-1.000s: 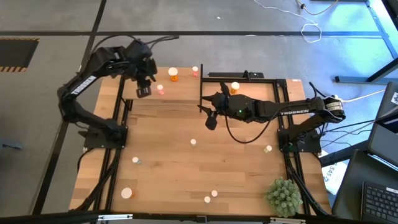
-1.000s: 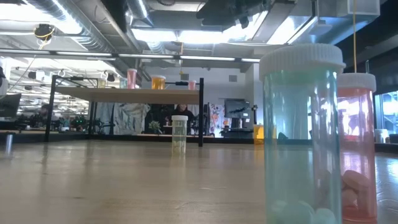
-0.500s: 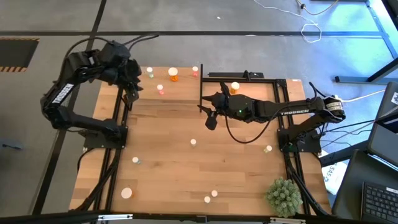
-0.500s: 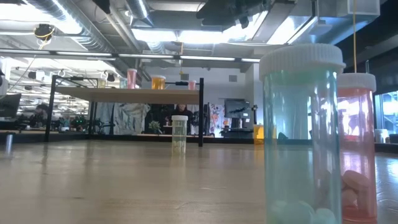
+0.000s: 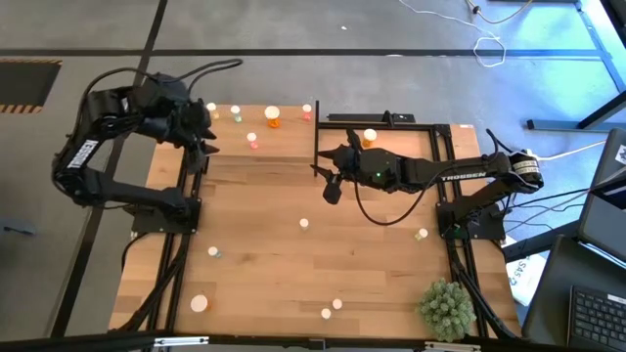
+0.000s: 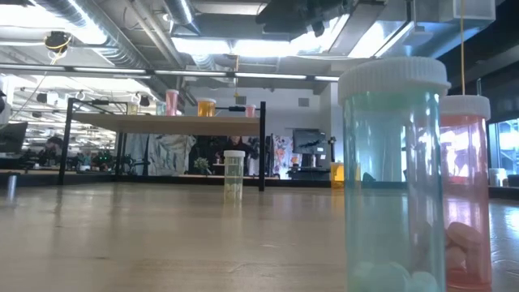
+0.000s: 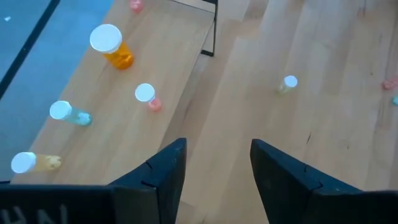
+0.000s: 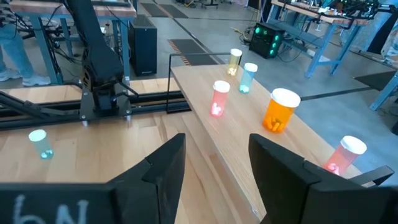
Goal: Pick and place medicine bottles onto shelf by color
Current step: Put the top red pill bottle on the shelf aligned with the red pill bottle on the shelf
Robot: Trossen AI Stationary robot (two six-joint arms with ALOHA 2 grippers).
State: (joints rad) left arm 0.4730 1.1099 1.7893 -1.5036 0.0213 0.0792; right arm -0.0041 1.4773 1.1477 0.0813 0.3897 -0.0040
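The left gripper (image 5: 207,140) is hovering over the left end of the shelf (image 5: 235,147), its fingers (image 7: 163,177) spread apart with nothing between them. On the shelf, going from that gripper rightward, a yellowish bottle (image 5: 211,108) and a pale green bottle (image 5: 236,114) are standing near the far edge, a small pink bottle (image 5: 252,139) is standing a little nearer the shelf's front edge, then a larger orange bottle (image 5: 273,117), and last a reddish bottle (image 5: 306,110) at the shelf's right end. Another orange bottle (image 5: 369,138) is sitting just past the shelf's right end, inside a black frame.

The right gripper (image 5: 331,186) is hanging just off the shelf's right front corner, above the bare table (image 5: 391,264), fingers (image 8: 163,168) parted and holding nothing.

In front of the shelf, well apart from it, more bottles are standing scattered on the table: a pale green one (image 5: 213,253), an orange one (image 5: 200,304), a small cream-capped one (image 5: 304,224), a pair close together near the table's front edge (image 5: 332,309), and one toward the right side (image 5: 422,235). A spiky green plant ball (image 5: 448,307) is resting at the front right corner, farthest from the shelf.
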